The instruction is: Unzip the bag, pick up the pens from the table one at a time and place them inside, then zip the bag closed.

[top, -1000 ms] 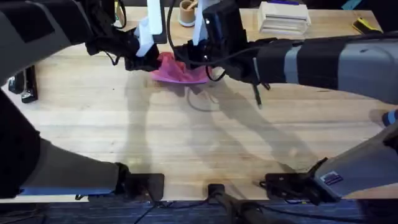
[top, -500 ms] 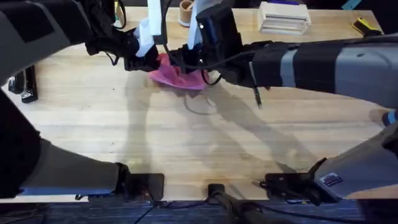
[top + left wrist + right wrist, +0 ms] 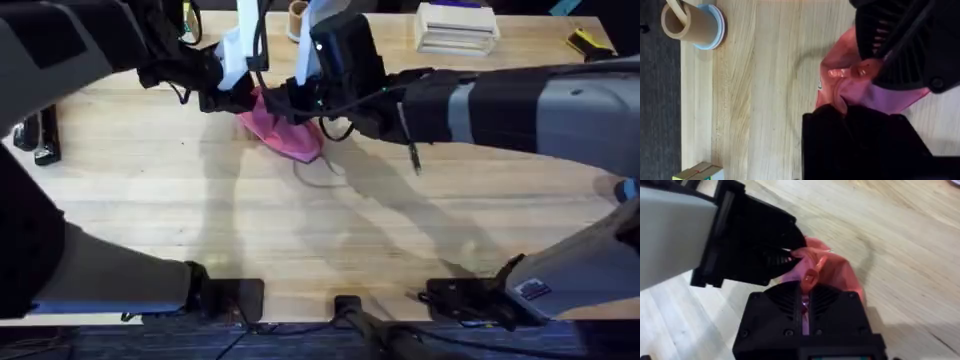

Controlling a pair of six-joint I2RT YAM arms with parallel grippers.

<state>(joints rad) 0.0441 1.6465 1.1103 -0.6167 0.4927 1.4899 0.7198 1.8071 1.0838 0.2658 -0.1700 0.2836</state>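
Both my jaws clamped on the bag [image 3: 285,128], lifted off the far tabletop [image 3: 330,220]: left gripper [image 3: 243,98] one end, right gripper [image 3: 292,100] mid-zipper. Risk: pulling 2 ways rips fabric from my grip.

- light wood plank surface [image 3: 300,230], grain running side to side, soft shadows across the mid part
- dark floor past the surface's edge [image 3: 657,100]
- wooden cup with a stick in it at far edge
- stack of pale boards [image 3: 457,27] far right
- yellow-black item [image 3: 588,41] at far right corner
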